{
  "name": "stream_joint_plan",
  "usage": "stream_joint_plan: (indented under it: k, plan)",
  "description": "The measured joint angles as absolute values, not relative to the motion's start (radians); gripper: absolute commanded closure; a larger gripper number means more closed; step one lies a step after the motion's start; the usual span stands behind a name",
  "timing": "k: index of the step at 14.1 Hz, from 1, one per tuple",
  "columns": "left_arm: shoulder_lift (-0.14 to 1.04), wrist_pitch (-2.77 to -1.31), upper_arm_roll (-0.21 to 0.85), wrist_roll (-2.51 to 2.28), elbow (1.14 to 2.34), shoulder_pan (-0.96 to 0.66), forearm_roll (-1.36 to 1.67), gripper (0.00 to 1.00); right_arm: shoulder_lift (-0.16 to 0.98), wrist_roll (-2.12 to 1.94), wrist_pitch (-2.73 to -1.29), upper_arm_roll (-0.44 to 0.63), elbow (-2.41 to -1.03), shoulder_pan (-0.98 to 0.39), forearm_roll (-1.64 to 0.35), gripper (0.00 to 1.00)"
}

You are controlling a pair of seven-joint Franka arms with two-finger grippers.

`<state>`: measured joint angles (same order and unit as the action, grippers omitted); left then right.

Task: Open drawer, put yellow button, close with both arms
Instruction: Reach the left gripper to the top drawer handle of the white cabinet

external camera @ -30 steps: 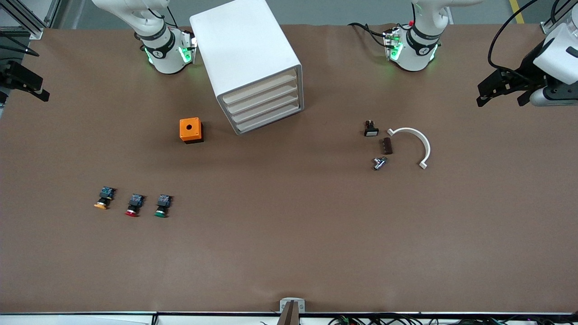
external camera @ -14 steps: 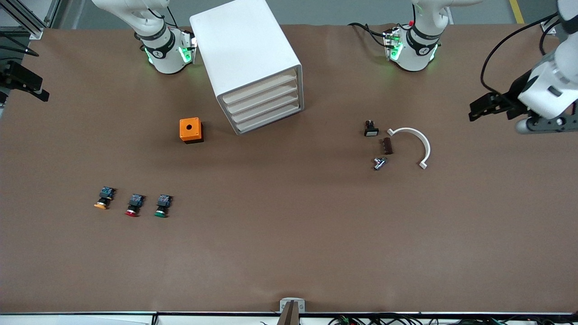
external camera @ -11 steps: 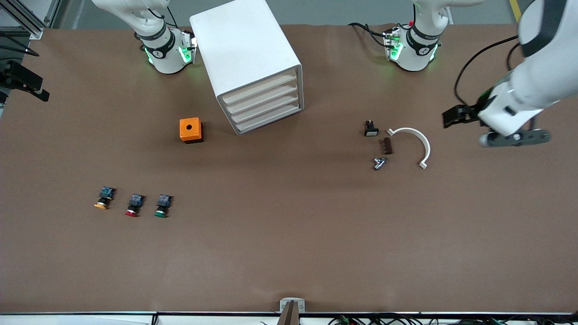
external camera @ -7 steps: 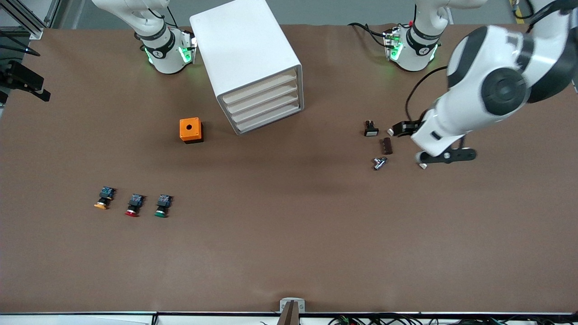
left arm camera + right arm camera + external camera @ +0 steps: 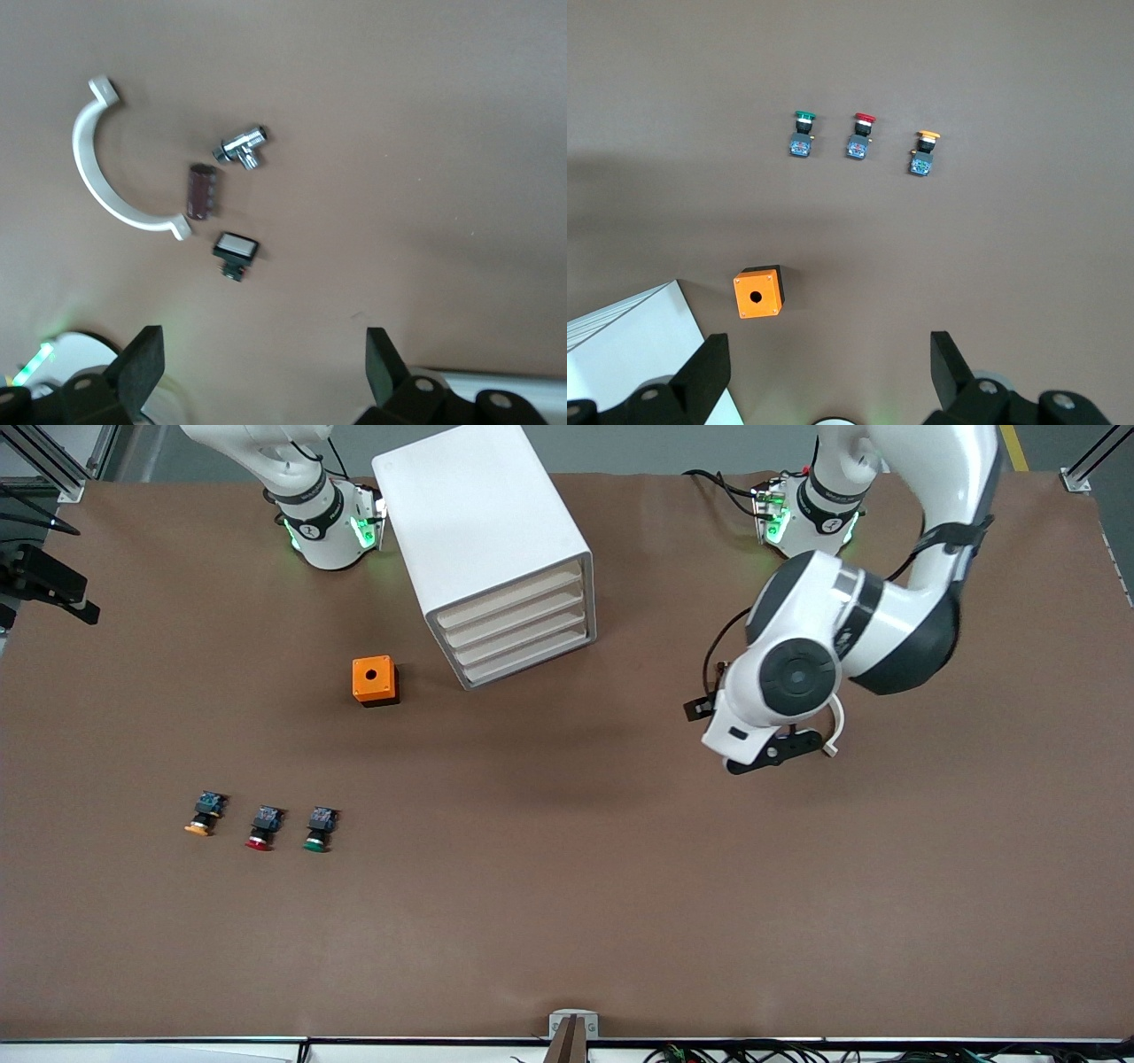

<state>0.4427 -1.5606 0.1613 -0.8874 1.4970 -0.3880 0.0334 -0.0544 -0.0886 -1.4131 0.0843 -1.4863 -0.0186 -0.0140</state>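
Observation:
The white cabinet (image 5: pixel 483 522) stands near the right arm's base, and its top drawer (image 5: pixel 509 596) is pushed in like the three below it. The yellow button (image 5: pixel 202 816) lies on the table toward the right arm's end, beside a red-capped one (image 5: pixel 262 828) and a green-capped one (image 5: pixel 317 829). It also shows in the right wrist view (image 5: pixel 924 152). My left gripper (image 5: pixel 263 372) is open and empty over the small parts; the left arm's wrist (image 5: pixel 788 682) hides it in the front view. My right gripper (image 5: pixel 830 376) is open, empty, high near its base, and at the left edge of the front view.
An orange box with a hole (image 5: pixel 375 680) sits beside the cabinet. Under the left hand lie a white curved clamp (image 5: pixel 106 177), a chrome fitting (image 5: pixel 241 149), a brown piece (image 5: pixel 201 190) and a black switch (image 5: pixel 236 252). My right gripper hangs at the table's edge.
The left arm has swung in from the table's edge at its own end and now hangs over the small parts. The right arm, cabinet and buttons have not moved.

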Motion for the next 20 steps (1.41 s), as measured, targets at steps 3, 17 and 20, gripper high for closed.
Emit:
stream_joint_plan:
  k: [3,17,20]
  plan:
    - [0.529,-1.560,0.162,-1.114,1.457,-0.454,0.040,0.00,-0.054,-0.089,-1.411,0.087,-1.487,-0.018,-0.014,0.00]
    - [0.777,-1.405,0.154,-2.062,1.248,-0.489,0.707,0.00,-0.054,-0.089,-1.404,0.089,-1.488,-0.018,-0.014,0.00]
    - [0.812,-1.361,0.151,-2.088,1.241,-0.481,0.831,0.00,-0.054,-0.089,-1.404,0.089,-1.488,-0.018,-0.014,0.00]
